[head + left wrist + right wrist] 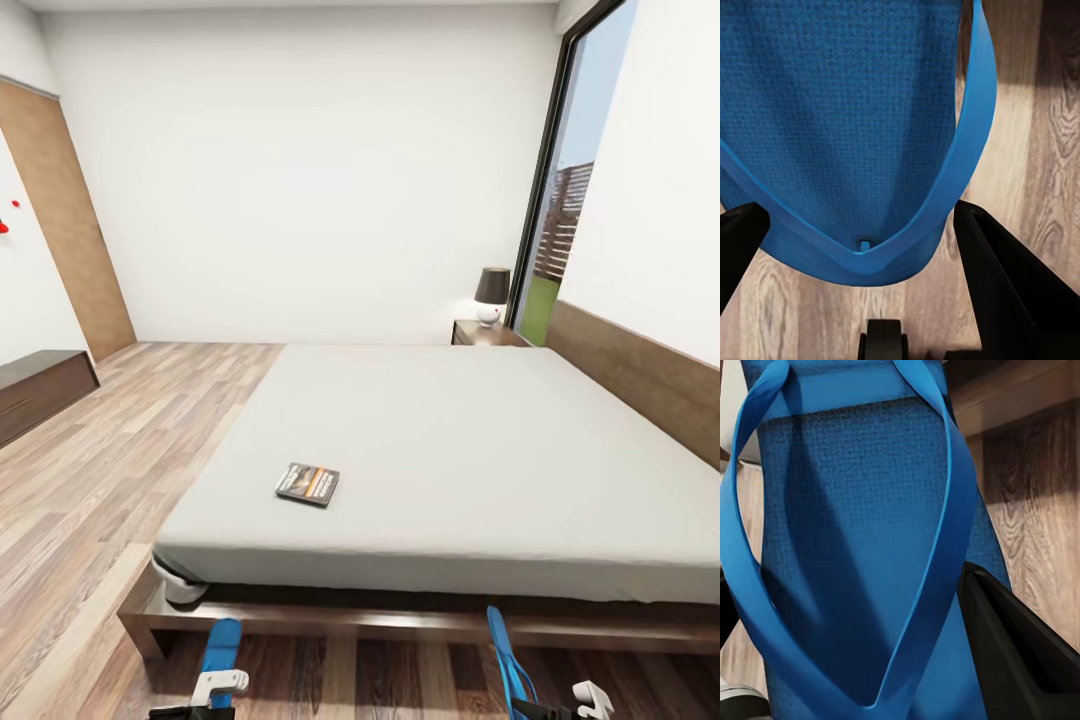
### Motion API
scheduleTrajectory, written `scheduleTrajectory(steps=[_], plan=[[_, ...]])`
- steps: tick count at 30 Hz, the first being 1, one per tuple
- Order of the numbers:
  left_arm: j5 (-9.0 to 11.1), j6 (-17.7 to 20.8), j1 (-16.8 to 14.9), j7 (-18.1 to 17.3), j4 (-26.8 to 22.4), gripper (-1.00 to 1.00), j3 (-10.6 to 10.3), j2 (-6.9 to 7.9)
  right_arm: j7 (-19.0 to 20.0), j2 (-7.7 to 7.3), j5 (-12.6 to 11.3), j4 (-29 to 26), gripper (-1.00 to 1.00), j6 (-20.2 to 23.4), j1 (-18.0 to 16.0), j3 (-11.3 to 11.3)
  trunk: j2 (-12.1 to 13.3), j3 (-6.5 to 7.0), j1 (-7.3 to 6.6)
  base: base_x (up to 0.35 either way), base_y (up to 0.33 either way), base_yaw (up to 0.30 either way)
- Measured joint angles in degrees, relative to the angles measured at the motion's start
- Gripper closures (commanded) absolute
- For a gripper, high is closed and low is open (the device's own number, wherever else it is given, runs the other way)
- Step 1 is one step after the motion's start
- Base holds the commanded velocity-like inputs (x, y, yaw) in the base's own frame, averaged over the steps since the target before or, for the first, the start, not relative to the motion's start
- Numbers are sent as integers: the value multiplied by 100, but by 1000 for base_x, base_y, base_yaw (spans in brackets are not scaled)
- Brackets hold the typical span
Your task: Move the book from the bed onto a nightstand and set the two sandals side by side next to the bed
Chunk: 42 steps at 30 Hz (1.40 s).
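Holding one blue sandal (220,647) pinched in the left gripper (205,700) and the other sandal (506,655) in the right gripper (570,708), both hovering over the floor (130,450) at the bed's near side; book (307,483) lying on the mattress, nightstand (485,334) beyond.

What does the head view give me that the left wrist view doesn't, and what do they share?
Head view: the bed with the book lying on it near its foot, a lamp on the nightstand by the window, a dresser at the left wall, and the right sandal at the right gripper.

Left wrist view: close detail of the left sandal, sole and strap between the left gripper fingers, apparently held.

Both: the left sandal, the left gripper and the wood floor.
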Motion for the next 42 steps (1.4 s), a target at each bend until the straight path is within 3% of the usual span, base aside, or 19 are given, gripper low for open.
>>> scheduleTrajectory(steps=[42], plan=[[0,9,0,16,-5,100,-3,-43,-9,0,3,0,100,0,0,9,-1685,-754,923,0,0,0]])
